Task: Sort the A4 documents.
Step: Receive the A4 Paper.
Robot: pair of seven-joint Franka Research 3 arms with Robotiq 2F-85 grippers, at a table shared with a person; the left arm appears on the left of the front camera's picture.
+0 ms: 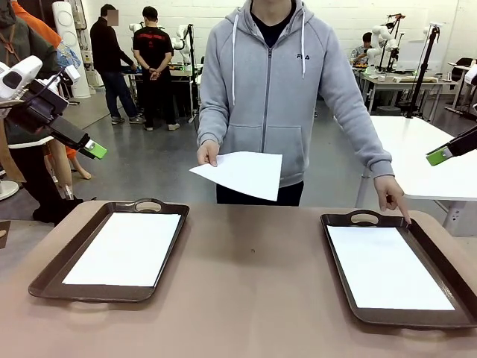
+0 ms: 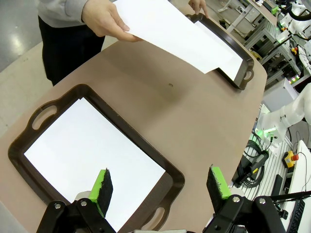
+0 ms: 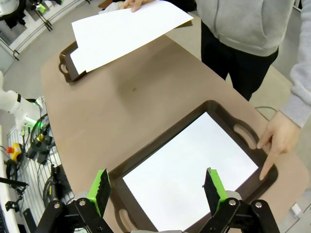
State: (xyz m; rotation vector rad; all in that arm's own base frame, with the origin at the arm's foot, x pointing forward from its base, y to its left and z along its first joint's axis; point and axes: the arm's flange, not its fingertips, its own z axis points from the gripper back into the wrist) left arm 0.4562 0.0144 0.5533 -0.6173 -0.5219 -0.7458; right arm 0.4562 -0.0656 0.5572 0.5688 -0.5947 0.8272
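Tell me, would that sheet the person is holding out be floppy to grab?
Probably. The held sheet, pinched at one edge by the person's hand, looks thin and likely light. It would probably bend between the left gripper fingers, and could slide on the table.

Right hand cut by frame edge

Blank A4 documents, trayed, one held

Left gripper raised at the left edge of the front view, angled down and inward, green-tipped fingers spread wide apart with nothing between them. Right gripper likewise raised at the right edge, fingers wide apart and holding nothing. Across the table, one hand pinching at waist height, the other hand lowered with its index finger pointing down.
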